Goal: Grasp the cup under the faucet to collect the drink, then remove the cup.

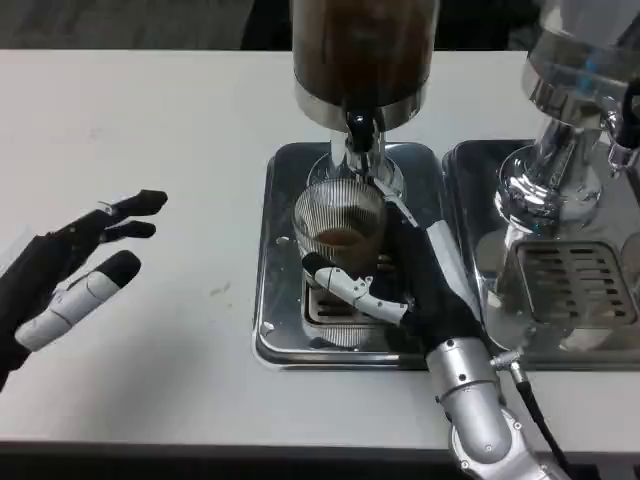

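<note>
White bench (150, 330) carries the whole setup. Toward the back, centre, stands the drink dispenser (362, 55): dark liquid in its tank, chrome collar below. A second dispenser (560, 130) with a chrome base sits to its right over its own drip tray (560, 290).

Steel drip tray (275, 300) sits beneath the centre dispenser, slotted grate partly covered. Droplets show on the tray surface, so wet metal underfoot is likely.

Left robot hand (75, 275) hovers over bare bench, well apart from the tray, fingers spread, holding nothing.

Right robot hand (400, 275) reaches in over the tray from the front right. Its fingers are closing around the cup's lower wall; one white-and-black finger crosses the front of the cup near its base. Read as not yet a grip on the cup, though the far side is hidden.

Cup (338, 222) stands on the grate directly below the faucet (358, 130). Clear, vertically ribbed wall, brown drink filling the lower part. No stream is discernible between spout and cup.

Handling judgement: thin transparent cup, probably light plastic, so the wall may flex under squeeze; ribs give some friction. Liquid adds weight low down and will slosh. Best hold is around the mid-to-lower wall, moderate force, cup kept upright. Withdrawal calls for clearing the faucet tip before any lift, then a slow level move toward the front.
</note>
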{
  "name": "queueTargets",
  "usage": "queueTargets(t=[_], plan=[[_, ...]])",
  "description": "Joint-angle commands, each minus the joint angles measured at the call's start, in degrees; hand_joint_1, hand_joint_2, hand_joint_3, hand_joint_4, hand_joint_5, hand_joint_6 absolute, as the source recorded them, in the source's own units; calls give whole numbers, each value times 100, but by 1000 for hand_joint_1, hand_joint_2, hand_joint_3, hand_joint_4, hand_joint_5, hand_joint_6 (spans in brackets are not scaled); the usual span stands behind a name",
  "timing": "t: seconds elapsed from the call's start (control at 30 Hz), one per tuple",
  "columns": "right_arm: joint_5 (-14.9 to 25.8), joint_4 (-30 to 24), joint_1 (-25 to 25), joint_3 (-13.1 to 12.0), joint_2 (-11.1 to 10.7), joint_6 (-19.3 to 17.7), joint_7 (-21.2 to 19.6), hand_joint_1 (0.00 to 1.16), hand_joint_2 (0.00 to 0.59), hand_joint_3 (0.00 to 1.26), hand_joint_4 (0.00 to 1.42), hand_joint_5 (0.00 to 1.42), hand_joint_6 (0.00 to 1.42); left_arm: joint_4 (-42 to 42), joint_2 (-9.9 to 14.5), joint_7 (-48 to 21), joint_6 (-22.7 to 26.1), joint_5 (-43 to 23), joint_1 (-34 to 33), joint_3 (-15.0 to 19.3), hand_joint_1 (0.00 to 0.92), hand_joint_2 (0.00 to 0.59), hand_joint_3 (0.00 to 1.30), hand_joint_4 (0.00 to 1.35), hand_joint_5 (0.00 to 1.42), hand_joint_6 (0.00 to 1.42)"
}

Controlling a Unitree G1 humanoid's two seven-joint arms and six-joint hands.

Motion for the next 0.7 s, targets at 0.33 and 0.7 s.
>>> queueTargets(t=[0.33, 0.7], plan=[[-216, 494, 13, 178, 218, -43, -520, 727, 210, 244, 428, 446, 497, -159, 110, -23, 112, -8, 147, 37, 6, 81, 244, 184, 231, 156], [-223, 630, 52, 222, 280, -255, -1026, 743, 209, 342, 531, 567, 690, -224, 124, -54, 166, 11, 200, 13, 0, 76, 246, 184, 235, 156]])
